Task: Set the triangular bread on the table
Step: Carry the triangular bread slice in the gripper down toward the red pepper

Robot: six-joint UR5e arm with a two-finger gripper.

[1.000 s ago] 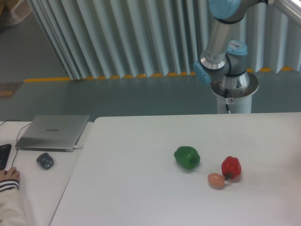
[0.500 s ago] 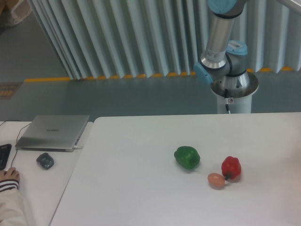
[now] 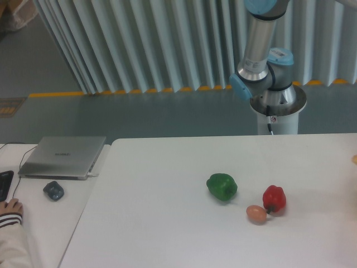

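The white table (image 3: 167, 223) fills the lower part of the camera view. Only the arm's base and lower links (image 3: 262, 61) show, behind the table's far edge at the upper right. The gripper is out of view, past the frame's edge. A tiny tan-yellow sliver (image 3: 355, 159) shows at the right edge above the table; it may be the triangular bread, but too little shows to tell.
A green pepper (image 3: 222, 186), a red pepper (image 3: 274, 199) and a small peach-brown egg-like item (image 3: 256, 213) lie on the table right of centre. On the adjoining desk at the left are a grey laptop (image 3: 63, 156), a dark mouse (image 3: 53, 191) and a person's hand (image 3: 10, 209).
The arm's upper joint has moved up, further out of the frame. A tan-yellow sliver has appeared at the right edge. The peppers and the egg-like item have not moved.
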